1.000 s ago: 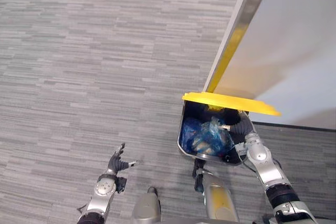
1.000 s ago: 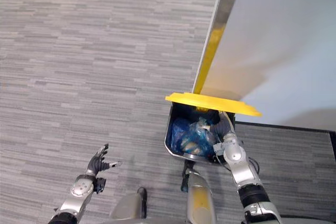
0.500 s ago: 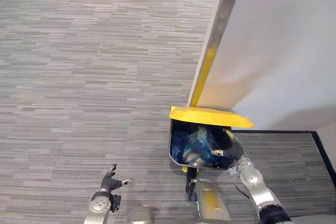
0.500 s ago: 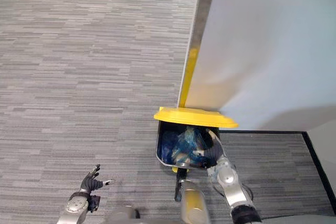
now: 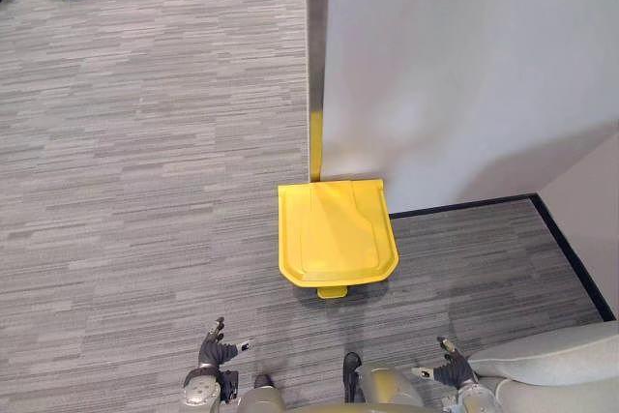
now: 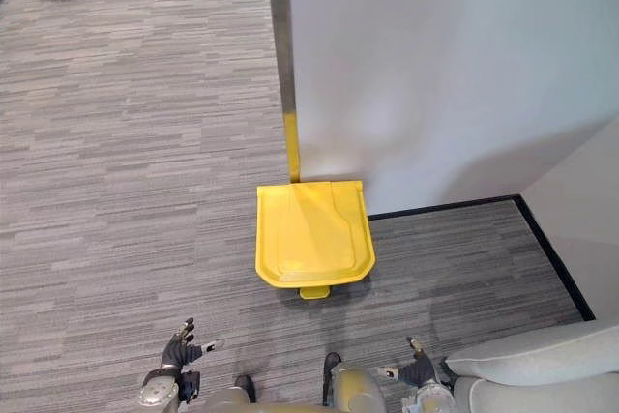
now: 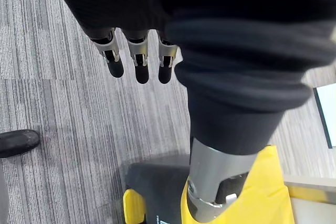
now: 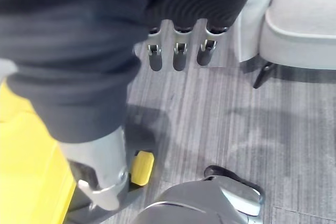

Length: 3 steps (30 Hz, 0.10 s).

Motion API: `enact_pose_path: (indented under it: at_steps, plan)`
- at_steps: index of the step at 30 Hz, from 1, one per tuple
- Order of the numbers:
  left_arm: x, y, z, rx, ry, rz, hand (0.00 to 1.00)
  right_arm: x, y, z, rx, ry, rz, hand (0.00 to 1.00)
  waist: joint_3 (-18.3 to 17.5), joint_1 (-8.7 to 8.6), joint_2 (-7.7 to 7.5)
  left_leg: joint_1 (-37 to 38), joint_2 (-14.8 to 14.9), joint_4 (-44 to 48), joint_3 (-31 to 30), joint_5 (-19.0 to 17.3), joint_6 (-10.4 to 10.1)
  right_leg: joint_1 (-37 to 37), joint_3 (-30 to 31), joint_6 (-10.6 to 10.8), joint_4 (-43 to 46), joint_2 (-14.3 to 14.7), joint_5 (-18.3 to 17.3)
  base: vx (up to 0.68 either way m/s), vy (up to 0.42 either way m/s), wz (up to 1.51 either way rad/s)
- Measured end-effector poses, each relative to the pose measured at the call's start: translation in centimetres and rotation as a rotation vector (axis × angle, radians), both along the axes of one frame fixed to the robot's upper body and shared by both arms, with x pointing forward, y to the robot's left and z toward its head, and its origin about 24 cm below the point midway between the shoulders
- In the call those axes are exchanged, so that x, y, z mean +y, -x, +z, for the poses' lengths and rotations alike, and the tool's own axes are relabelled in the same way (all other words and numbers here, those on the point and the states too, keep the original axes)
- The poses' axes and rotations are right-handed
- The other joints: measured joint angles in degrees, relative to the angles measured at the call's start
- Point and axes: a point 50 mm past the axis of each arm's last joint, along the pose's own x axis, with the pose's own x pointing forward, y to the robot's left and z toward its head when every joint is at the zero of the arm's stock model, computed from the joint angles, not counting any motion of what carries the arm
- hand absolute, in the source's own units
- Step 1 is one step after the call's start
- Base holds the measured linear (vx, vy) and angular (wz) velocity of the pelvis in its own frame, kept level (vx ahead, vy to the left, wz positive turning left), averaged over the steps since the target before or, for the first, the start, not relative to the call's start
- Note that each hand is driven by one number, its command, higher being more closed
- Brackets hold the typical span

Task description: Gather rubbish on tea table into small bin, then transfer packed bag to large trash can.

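One large trash can (image 5: 334, 234) stands on the grey carpet floor (image 5: 145, 191), with its back against the foot of a white wall (image 5: 464, 65). Its yellow lid is closed and lies flat, so the inside is hidden and the packed bag cannot be seen. The long axis of the lid runs from the wall toward the robot: the straight hinge edge is at the wall and the rounded front edge points to the robot. A small yellow pedal (image 5: 332, 291) sticks out under this front edge, on the dark body of the can. Just behind the can, a metal post (image 5: 315, 36) forms the corner of the wall, and its lowest part is yellow.

The left robot hand (image 5: 211, 351) is low at the left, well apart from the can, with straight, spread fingers (image 7: 136, 66) and nothing in it. The right robot hand (image 5: 452, 371) is low at the right, also open and empty; its fingers (image 8: 178, 59) point down at the floor. A light grey sofa (image 5: 542, 360) is just beside the right robot hand.
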Motion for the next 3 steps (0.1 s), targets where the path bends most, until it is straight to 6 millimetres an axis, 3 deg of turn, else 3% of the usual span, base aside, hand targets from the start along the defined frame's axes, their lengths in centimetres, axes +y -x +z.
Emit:
enact_pose_path:
  at_steps: [3]
  plan:
    - [0.12,0.25,-0.14,0.013,-0.002,0.001,0.0,-0.49,0.57,-0.23,0.024,0.004,-0.026,0.0,0.0,0.06,0.03,0.8,-0.1,-0.4,0.3,0.2,0.1,1.2,0.3,0.5,-2.1,0.1,1.5,-0.06,0.022,-0.04]
